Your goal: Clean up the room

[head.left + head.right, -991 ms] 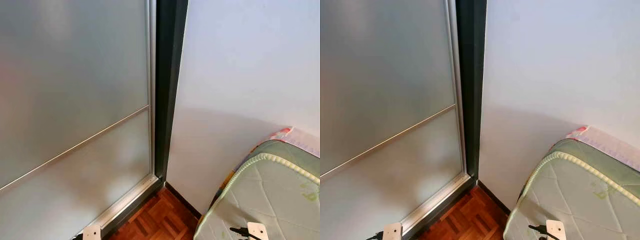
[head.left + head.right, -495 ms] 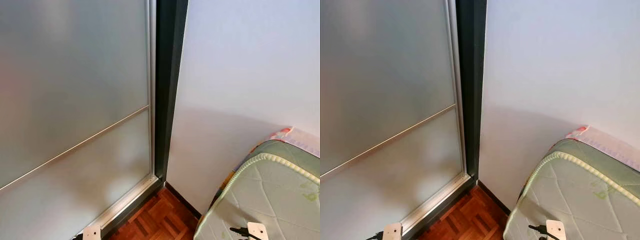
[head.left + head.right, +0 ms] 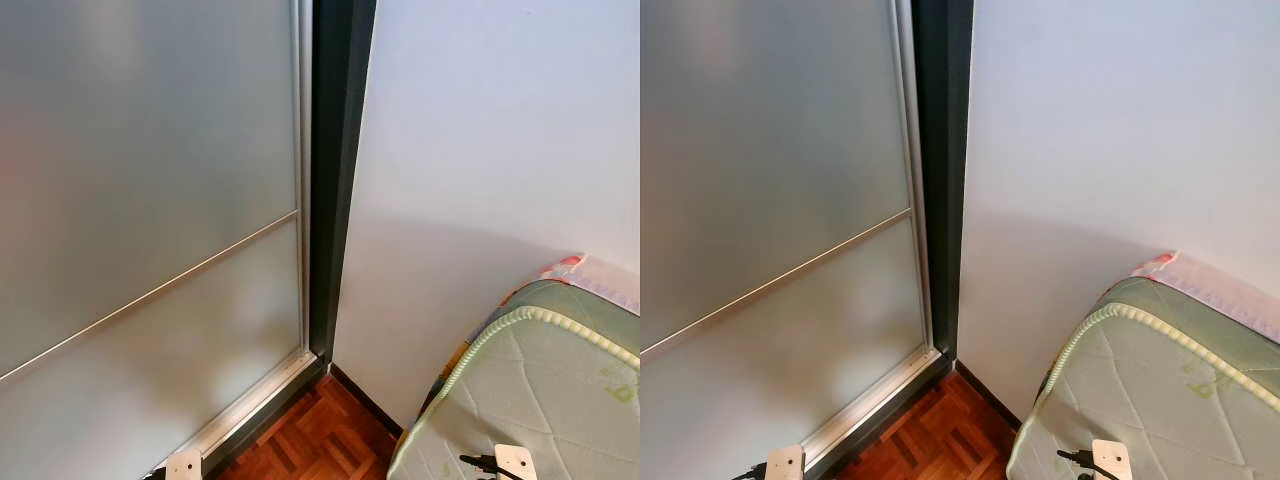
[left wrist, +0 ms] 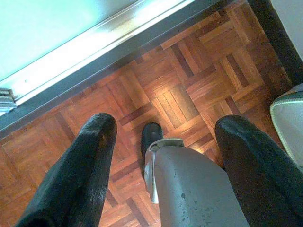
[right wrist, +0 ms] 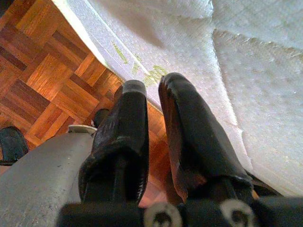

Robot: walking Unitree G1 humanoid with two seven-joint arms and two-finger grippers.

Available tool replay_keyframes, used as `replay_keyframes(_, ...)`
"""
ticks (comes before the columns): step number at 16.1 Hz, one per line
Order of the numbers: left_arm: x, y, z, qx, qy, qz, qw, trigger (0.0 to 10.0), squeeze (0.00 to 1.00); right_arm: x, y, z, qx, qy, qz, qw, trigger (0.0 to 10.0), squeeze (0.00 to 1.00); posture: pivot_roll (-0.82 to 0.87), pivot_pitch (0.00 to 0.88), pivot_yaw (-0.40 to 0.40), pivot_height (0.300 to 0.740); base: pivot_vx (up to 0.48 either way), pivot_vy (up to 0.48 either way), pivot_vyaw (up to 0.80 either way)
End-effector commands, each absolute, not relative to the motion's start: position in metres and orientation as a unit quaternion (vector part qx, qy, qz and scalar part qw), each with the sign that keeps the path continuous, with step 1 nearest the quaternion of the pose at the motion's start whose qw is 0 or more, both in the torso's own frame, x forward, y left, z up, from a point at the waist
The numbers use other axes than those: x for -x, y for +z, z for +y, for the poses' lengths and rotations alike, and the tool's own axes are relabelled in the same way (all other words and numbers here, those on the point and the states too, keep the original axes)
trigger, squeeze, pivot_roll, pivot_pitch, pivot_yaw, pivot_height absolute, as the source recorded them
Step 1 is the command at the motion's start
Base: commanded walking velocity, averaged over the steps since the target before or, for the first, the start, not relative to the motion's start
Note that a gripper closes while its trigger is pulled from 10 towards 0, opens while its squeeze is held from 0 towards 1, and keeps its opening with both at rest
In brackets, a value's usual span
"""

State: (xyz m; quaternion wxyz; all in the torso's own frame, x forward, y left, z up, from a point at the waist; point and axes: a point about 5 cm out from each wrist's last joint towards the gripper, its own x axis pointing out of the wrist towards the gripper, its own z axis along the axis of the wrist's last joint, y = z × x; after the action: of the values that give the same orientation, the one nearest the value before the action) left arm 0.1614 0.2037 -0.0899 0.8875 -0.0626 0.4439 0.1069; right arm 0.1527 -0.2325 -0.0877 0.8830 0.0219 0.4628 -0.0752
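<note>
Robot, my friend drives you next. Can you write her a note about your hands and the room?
Left gripper: jaws wide open, holding nothing, hanging over the parquet floor near the sliding door's track.
Right gripper: jaws slightly open, holding nothing, beside the mattress edge.
Ahead: frosted sliding door, white wall, mattress on the right.
Done: nothing picked up that can be seen.
Left: no clutter in sight here, so probably turn to look for things to tidy.

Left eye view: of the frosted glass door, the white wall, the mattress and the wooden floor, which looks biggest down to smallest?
1. Frosted glass door
2. White wall, nearly as large
3. Mattress
4. Wooden floor
</note>
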Motion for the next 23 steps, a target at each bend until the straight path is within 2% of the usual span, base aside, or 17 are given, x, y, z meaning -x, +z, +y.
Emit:
replay_keyframes(1, -0.2442, -0.0494, 0.1923, 0.021, 0.067, 0.407, 0.911, 10.0, 0.0, -0.1771, -0.0787, -0.2276, -0.149, -0.159, 0.408, 0.887, 10.0, 0.0, -0.1, 0.0, 0.028, 0.74, 0.0, 0.0, 0.0)
replay_keyframes(10, -0.2448, -0.0488, 0.1931, 0.018, 0.065, 0.406, 0.912, 10.0, 0.0, -0.181, -0.0769, -0.2288, -0.149, -0.16, 0.407, 0.887, 10.0, 0.0, -0.1, 0.0, 0.036, 0.74, 0.0, 0.0, 0.0)
replay_keyframes(23, -0.2446, -0.049, 0.1933, 0.016, 0.064, 0.406, 0.911, 10.0, 0.0, -0.1811, -0.077, -0.2282, -0.15, -0.157, 0.408, 0.887, 10.0, 0.0, -0.1, 0.0, 0.036, 0.74, -0.258, 0.0, 0.0)
